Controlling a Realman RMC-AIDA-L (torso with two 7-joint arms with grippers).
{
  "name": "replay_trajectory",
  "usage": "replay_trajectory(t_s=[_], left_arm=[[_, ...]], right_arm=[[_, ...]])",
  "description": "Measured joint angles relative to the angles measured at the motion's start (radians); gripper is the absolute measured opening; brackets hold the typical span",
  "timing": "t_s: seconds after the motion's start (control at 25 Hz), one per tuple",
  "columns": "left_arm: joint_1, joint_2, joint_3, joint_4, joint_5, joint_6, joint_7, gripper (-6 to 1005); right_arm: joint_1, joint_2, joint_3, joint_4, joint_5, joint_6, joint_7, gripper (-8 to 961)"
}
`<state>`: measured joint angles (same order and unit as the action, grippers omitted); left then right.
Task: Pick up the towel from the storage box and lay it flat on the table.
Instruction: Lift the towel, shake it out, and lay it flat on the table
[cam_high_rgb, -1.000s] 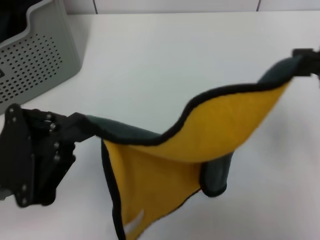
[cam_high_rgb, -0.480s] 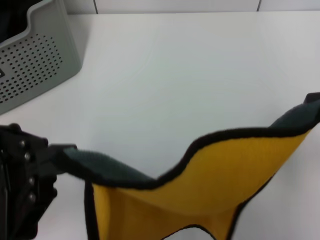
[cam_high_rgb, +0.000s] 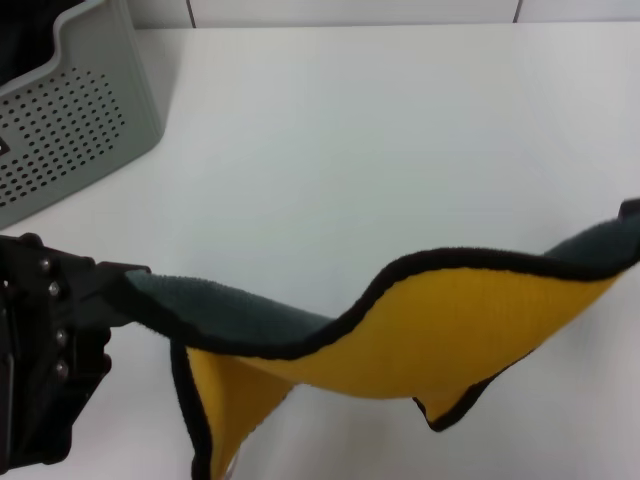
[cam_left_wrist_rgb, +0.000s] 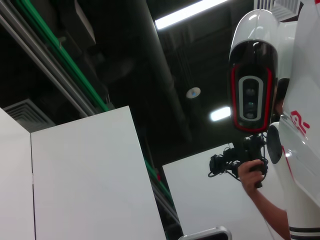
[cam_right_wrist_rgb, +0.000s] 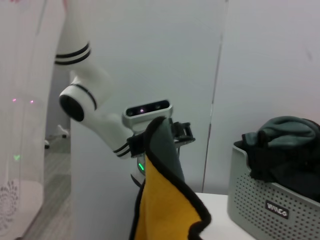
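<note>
The towel (cam_high_rgb: 440, 330) hangs stretched between my two grippers above the table (cam_high_rgb: 380, 130), mustard-yellow side toward me, dark green side on top, black edging all round. My left gripper (cam_high_rgb: 130, 287) is shut on its left corner near the table's front left. My right gripper (cam_high_rgb: 632, 212) shows only at the right edge, shut on the other corner. The middle of the towel sags and one loose corner (cam_high_rgb: 437, 415) hangs down. In the right wrist view the towel (cam_right_wrist_rgb: 165, 205) hangs from the left gripper (cam_right_wrist_rgb: 172, 131). The storage box (cam_high_rgb: 70, 110) stands at the back left.
The storage box (cam_right_wrist_rgb: 270, 205) holds a heap of dark cloth (cam_right_wrist_rgb: 282, 145). Bare white tabletop lies beyond and below the towel. The left wrist view shows only ceiling, a white partition (cam_left_wrist_rgb: 90, 175), the robot's head and a person's hand.
Both grippers have come toward the near edge with the towel, the right one also outward to the right. The towel now hangs flatter and more stretched.
</note>
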<state>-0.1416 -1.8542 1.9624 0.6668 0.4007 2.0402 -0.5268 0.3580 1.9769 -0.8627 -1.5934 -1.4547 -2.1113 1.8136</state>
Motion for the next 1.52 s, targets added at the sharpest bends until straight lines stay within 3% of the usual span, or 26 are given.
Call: replay_trajectory(t_s=[0.16, 0.48, 0.56, 0.64, 0.72, 0.88, 0.92, 1.04, 1.24, 1.52], left_arm=[[0.016, 0.002, -0.002, 0.006, -0.001, 0.000, -0.002, 28], [0.079, 0.000, -0.003, 0.011, -0.003, 0.001, -0.025, 33], [0.093, -0.008, -0.006, -0.002, -0.003, 0.000, -0.030, 34], [0.089, -0.031, -0.024, -0.049, -0.002, -0.002, -0.032, 36], [0.050, -0.063, -0.060, -0.141, 0.006, -0.005, -0.038, 37], [-0.113, -0.119, -0.100, -0.406, 0.012, -0.008, -0.035, 40], [-0.169, -0.134, -0.103, -0.477, 0.012, -0.010, -0.024, 40], [-0.292, -0.168, -0.105, -0.621, 0.012, -0.031, 0.017, 42], [-0.365, -0.195, -0.105, -0.630, -0.002, -0.168, 0.046, 46], [-0.380, -0.232, -0.107, -0.558, -0.051, -0.425, 0.134, 50]], right_arm=[[0.010, 0.004, -0.012, 0.003, 0.006, -0.032, 0.054, 41], [-0.035, 0.042, -0.049, 0.042, 0.048, -0.037, 0.154, 44], [-0.044, 0.041, -0.059, 0.095, 0.051, -0.035, 0.150, 45], [-0.045, 0.037, -0.053, 0.178, 0.030, -0.031, 0.127, 46], [-0.028, 0.026, -0.024, 0.294, -0.022, -0.018, 0.087, 47], [0.015, 0.006, 0.014, 0.435, -0.117, 0.023, 0.043, 48], [0.052, -0.007, 0.020, 0.521, -0.184, 0.076, 0.013, 49], [0.092, -0.015, 0.020, 0.589, -0.256, 0.151, -0.013, 50], [0.145, -0.011, 0.011, 0.644, -0.364, 0.282, -0.031, 52], [0.201, 0.002, 0.007, 0.680, -0.488, 0.443, -0.029, 55]])
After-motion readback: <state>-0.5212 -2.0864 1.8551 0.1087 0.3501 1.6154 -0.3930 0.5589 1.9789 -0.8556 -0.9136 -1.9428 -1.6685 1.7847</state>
